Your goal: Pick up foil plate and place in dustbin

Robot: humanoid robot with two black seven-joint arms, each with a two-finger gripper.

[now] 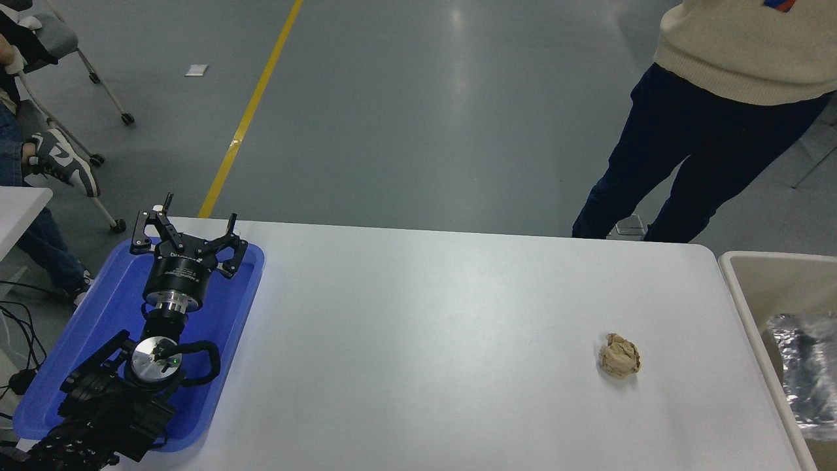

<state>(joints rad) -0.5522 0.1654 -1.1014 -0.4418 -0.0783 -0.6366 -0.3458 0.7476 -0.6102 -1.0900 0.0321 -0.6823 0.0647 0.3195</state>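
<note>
The shiny crinkled foil plate [807,373] is dropping into the beige dustbin [752,307] at the right edge of the picture, below the bin's off-white rim. No gripper touches it. My left gripper [189,226] is open and empty, parked over the blue tray at the lower left. My right arm and gripper are out of view.
A shallow blue tray [78,353] sits on the white table [425,340] at the left under my left arm. A small crumpled tan paper ball [618,356] lies on the table near the dustbin. A person [713,111] stands at the far right side.
</note>
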